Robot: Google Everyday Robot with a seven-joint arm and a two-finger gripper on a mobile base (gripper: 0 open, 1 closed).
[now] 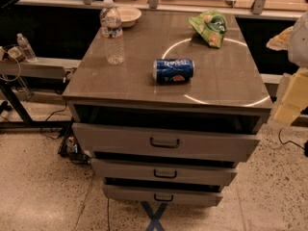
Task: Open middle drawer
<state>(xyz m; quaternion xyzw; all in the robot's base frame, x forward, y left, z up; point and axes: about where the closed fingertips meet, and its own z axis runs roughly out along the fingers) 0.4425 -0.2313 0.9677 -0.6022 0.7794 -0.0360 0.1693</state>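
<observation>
A grey metal cabinet has three drawers stacked in its front. The middle drawer is a long low grey panel with a small dark loop handle at its centre. It sits between the taller top drawer and the narrow bottom drawer. All three fronts stand slightly out, with dark gaps above them. My gripper shows only as a cream-coloured part at the right edge, higher than the cabinet top and well away from the handles.
On the cabinet top lie a blue can on its side, an upright water bottle, a green snack bag and a white bowl. A low rail with a small bottle and cables is at the left. A blue X marks the floor.
</observation>
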